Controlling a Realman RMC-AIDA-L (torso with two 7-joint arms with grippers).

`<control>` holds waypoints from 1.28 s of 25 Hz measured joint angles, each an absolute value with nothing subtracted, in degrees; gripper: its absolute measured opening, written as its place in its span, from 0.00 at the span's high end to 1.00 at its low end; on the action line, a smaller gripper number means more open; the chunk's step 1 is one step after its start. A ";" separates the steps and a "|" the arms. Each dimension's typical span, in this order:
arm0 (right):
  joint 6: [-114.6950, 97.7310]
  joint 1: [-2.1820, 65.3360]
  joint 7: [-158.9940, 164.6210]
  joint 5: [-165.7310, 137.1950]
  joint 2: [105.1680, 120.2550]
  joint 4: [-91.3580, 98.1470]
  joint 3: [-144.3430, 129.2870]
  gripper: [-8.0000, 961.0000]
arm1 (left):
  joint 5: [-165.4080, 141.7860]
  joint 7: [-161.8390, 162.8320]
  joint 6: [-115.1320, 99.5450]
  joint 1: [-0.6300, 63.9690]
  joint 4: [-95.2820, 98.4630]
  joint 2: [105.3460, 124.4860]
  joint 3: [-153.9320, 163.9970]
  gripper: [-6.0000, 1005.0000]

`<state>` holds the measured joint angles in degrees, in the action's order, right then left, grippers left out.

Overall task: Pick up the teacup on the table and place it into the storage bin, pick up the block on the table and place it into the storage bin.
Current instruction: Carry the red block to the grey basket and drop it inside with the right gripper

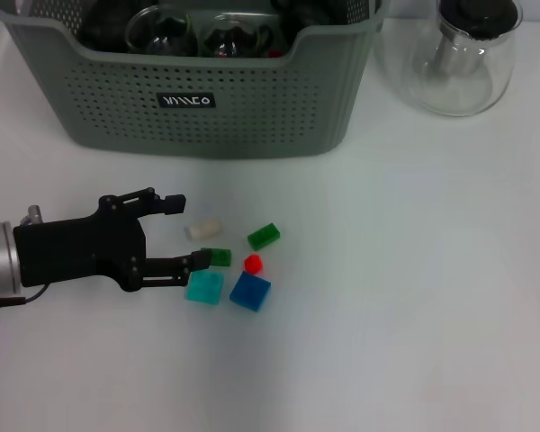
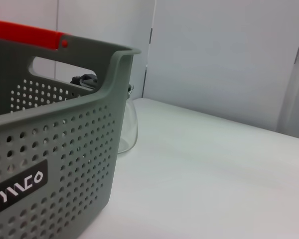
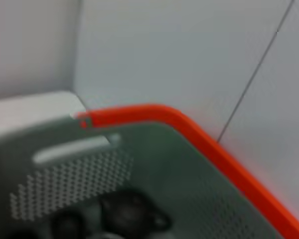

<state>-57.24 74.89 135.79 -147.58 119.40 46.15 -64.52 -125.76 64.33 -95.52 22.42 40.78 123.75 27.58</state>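
Several small blocks lie in the middle of the table: a cream block (image 1: 202, 229), a dark green one (image 1: 220, 256), a green one (image 1: 264, 236), a red one (image 1: 253, 263), a cyan one (image 1: 204, 287) and a blue one (image 1: 250, 291). My left gripper (image 1: 188, 232) is open a little above the table, its fingertips on either side of the cream block. One fingertip (image 1: 201, 260) partly hides the dark green block. The grey-green storage bin (image 1: 252, 108) stands at the back and holds glass teacups (image 1: 157, 31). No teacup shows on the table. My right gripper is out of view.
A glass pot (image 1: 463, 58) stands to the right of the bin, also behind the bin's corner in the left wrist view (image 2: 127, 129). The left wrist view shows the bin's perforated wall (image 2: 65, 164). The right wrist view looks into the bin (image 3: 154, 164), past its orange rim (image 3: 199, 139).
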 joint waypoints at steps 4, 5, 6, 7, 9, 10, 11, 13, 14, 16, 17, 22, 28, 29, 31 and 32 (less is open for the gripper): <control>-44.43 76.40 134.69 -148.95 120.38 36.33 -69.27 0.64 | -125.68 64.33 -95.46 22.57 40.78 123.75 27.60 0.13; -42.09 76.43 134.80 -148.79 120.50 35.02 -70.65 0.63 | -125.68 64.34 -95.44 22.58 40.78 123.73 27.59 0.13; -40.42 76.46 134.95 -148.63 120.55 33.98 -71.65 0.63 | -125.68 64.34 -95.44 22.62 40.78 123.71 27.59 0.13; -39.16 76.47 135.06 -148.49 120.64 33.04 -72.56 0.62 | -125.68 64.33 -95.44 22.64 40.78 123.69 27.60 0.13; -37.81 76.48 135.12 -148.40 120.72 31.73 -73.56 0.61 | -125.68 64.33 -95.42 22.68 40.78 123.64 27.60 0.13; -37.58 76.46 135.13 -148.39 120.73 31.30 -73.80 0.60 | -125.68 64.34 -95.41 22.71 40.76 123.62 27.60 0.13; -37.44 76.40 135.13 -148.39 120.75 30.97 -74.05 0.59 | -125.68 64.34 -95.39 22.76 40.74 123.60 27.60 0.13; -37.40 76.18 135.14 -148.39 120.75 30.58 -74.45 0.58 | -125.68 64.33 -95.37 22.85 40.71 123.59 27.60 0.13; -37.51 76.08 135.16 -148.39 120.75 30.53 -74.58 0.57 | -125.68 64.33 -95.36 22.91 40.71 123.58 27.60 0.13; -37.65 75.82 135.21 -148.40 120.66 30.50 -74.74 0.56 | -125.68 64.34 -95.36 22.98 40.69 123.58 27.60 0.13; -37.65 75.73 135.25 -148.40 120.56 30.49 -74.67 0.55 | -125.68 64.34 -95.36 22.98 40.69 123.58 27.60 0.13; -37.15 75.52 135.38 -148.73 120.45 30.43 -74.51 0.51 | -125.68 64.38 -95.36 23.01 40.69 123.57 27.60 0.13; -36.08 75.42 135.40 -148.91 120.41 30.92 -74.69 0.42 | -125.68 64.59 -95.35 23.03 40.69 123.57 27.60 0.13; -36.11 75.32 135.40 -148.82 120.38 31.23 -74.57 0.39 | -125.68 64.59 -95.36 23.03 40.69 123.57 27.60 0.13; -36.96 74.96 135.42 -148.52 120.29 32.43 -74.33 0.35 | -125.68 64.60 -95.36 23.03 40.69 123.57 27.60 0.13; -37.86 74.58 135.42 -148.31 120.28 33.53 -74.27 0.32 | -125.68 64.60 -95.36 23.01 40.69 123.57 27.60 0.13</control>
<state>-37.86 74.58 135.42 -148.31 120.28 33.53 -74.27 -125.68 64.60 -95.36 23.01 40.69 123.57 27.60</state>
